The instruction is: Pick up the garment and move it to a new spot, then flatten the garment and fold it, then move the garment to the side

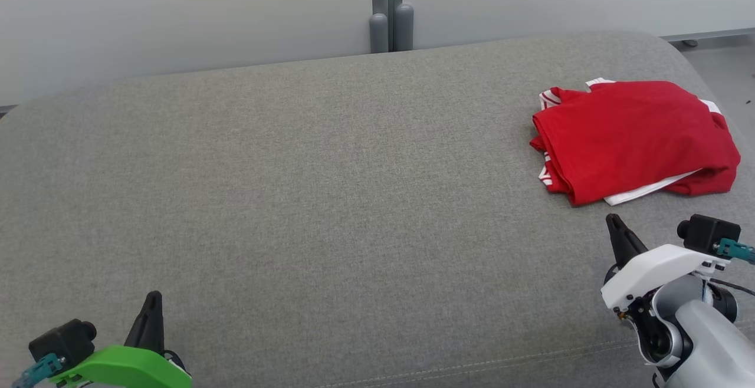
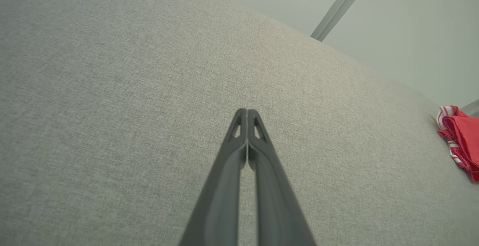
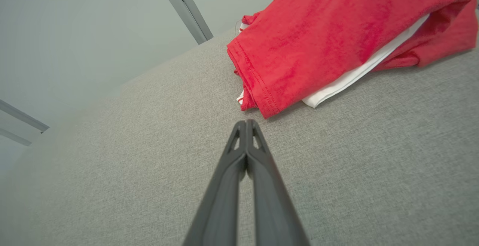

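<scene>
A red garment (image 1: 634, 137) with white trim lies folded in a loose stack at the right side of the grey cushion (image 1: 330, 199). In the right wrist view the garment (image 3: 329, 40) sits just beyond my right gripper (image 3: 247, 123), which is shut and empty, its tips a short way from the red hem. In the head view the right gripper (image 1: 614, 220) is below the garment's near edge. My left gripper (image 1: 153, 297) rests at the lower left, far from the cloth; its wrist view shows the gripper (image 2: 247, 111) shut on nothing, with the garment (image 2: 462, 141) at the far right edge.
The cushion's front seam (image 1: 472, 367) runs along the bottom. A grey wall (image 1: 177, 16) with a vertical post (image 1: 389, 7) stands behind the cushion. Floor (image 1: 725, 69) shows past the cushion's right end.
</scene>
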Available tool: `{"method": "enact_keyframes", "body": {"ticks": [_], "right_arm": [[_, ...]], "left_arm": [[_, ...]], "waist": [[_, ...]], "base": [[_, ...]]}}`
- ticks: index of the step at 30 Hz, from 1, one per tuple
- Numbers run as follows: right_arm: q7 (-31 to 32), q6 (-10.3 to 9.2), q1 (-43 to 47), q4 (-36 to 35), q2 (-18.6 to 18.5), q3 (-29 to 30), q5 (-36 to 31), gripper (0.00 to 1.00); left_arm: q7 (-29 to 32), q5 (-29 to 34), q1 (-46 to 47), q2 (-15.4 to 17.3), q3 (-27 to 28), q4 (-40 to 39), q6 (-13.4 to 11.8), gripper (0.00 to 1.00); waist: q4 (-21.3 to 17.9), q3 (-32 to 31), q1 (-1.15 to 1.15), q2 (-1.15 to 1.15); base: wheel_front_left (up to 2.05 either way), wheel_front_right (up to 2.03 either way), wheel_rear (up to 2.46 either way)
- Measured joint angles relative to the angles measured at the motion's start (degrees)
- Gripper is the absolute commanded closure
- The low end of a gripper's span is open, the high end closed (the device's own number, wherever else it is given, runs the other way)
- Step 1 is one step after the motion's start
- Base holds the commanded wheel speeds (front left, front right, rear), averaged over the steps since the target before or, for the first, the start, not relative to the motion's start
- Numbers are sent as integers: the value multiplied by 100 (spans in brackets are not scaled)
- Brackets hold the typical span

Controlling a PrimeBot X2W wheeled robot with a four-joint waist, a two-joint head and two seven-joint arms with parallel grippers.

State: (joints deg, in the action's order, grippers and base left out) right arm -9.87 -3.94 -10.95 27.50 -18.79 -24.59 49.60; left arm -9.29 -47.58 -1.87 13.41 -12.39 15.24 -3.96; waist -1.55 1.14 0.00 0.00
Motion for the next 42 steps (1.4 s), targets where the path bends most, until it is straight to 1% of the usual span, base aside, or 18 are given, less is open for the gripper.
{"method": "enact_keyframes", "body": {"ticks": [23,24,27,31,42], "right_arm": [[441,307,163,-300,435,880,1229,100],[457,341,179,-308,454,916,1299,100],[516,344,203,-346,509,1037,1456,100],[620,441,214,-416,617,1240,1746,100],[837,594,315,-576,835,1680,2361,100]], "left_arm": [[431,-1285,42,-303,470,2,303,100],[463,-1333,58,-320,489,3,316,100],[528,-1517,109,-359,544,2,358,100],[623,-1769,135,-410,662,4,447,100],[846,-2418,213,-566,886,12,556,100]], "waist": [[45,-28,0,0],[47,-30,0,0],[52,-33,0,0],[63,-40,0,0],[85,-55,0,0]], "base": [[0,0,0],[0,0,0],[0,0,0],[0,0,0],[0,0,0]]}}
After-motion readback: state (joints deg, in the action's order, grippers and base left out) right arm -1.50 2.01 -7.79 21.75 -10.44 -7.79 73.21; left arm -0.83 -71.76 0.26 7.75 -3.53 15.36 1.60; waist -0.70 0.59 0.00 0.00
